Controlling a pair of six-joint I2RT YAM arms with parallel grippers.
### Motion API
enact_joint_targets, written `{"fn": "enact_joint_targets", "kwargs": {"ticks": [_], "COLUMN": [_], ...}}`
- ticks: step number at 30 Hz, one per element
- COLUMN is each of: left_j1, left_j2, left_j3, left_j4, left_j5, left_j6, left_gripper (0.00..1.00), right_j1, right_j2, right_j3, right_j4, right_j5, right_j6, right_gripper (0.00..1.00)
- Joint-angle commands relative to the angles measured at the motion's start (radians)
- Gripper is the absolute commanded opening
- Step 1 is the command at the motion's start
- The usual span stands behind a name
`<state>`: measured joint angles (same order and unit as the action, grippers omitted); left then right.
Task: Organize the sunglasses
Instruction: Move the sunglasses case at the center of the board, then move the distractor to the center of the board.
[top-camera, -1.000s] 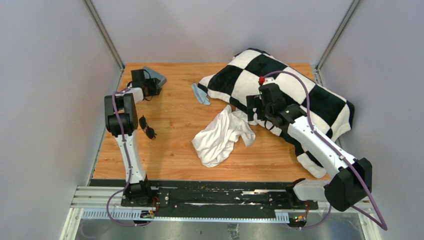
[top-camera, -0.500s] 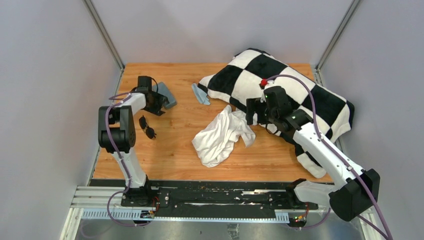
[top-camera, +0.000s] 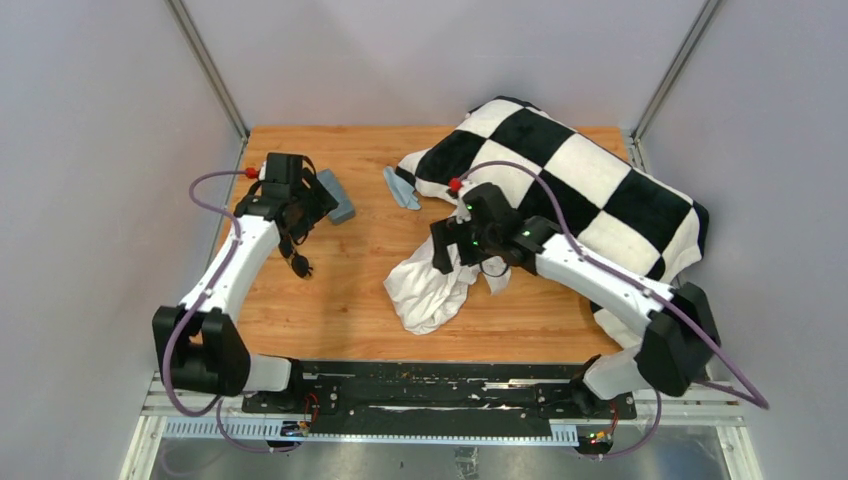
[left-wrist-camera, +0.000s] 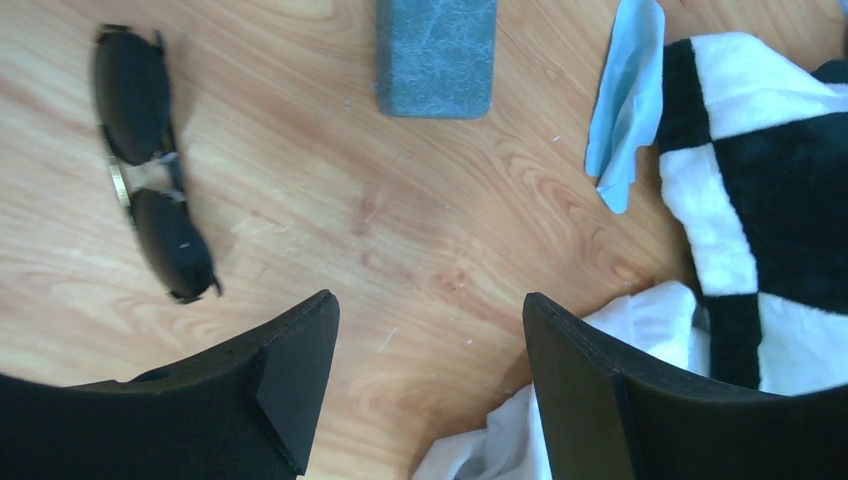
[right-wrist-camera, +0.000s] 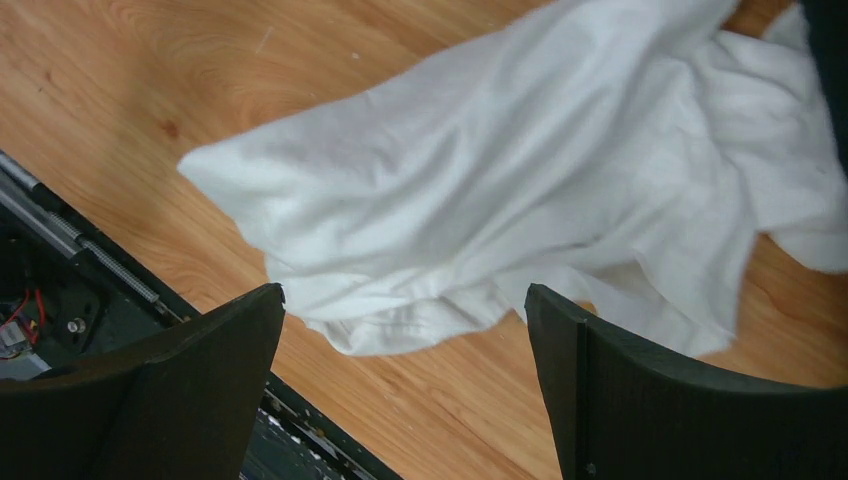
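Plain pale-grey walls (top-camera: 100, 150) close in a wood-grain bench (top-camera: 350, 300) on three sides, with metal posts (top-camera: 207, 65) at the back corners. A black rail (top-camera: 450, 385) runs along the front. The light is even.

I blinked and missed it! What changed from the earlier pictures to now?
The left gripper moved the grey case from the back-left corner toward the middle, then let go and opened. The right gripper, open, swung left off the checked pillow to above the white cloth. The sunglasses and blue cloth stayed put.
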<state>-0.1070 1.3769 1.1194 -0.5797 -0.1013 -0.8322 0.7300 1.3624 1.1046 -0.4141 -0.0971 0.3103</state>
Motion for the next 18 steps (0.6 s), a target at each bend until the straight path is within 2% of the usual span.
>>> {"fn": "enact_joint_targets", "kwargs": {"ticks": [1, 7, 12, 18], "left_j1": [-0.005, -0.003, -0.004, -0.003], "left_j2": [-0.112, -0.209, -0.231, -0.223], "left_j3": [-0.036, -0.047, -0.068, -0.070], "left_j4": [-0.108, -0.170, -0.172, -0.174], "left_j5": [-0.091, -0.121, -0.096, -0.101], "left_j6": [0.104, 0.140, 0.131, 0.131], "left_gripper": [0.74, 0.74, 0.74, 0.75], "right_j1": [0.064, 0.072, 0.083, 0.163], "right_j2": [0.157, 0.424, 0.638, 0.689], "right_j3": [0.109, 0.334, 0.516, 0.502], "right_j4": [0.122, 0.159, 0.109, 0.091], "right_j5": [-0.086, -0.128, -0.185, -0.224], "right_j6": [0.040, 0.033, 0.060, 0.041], "right_gripper": [0.97, 0.97, 0.96, 0.96]}}
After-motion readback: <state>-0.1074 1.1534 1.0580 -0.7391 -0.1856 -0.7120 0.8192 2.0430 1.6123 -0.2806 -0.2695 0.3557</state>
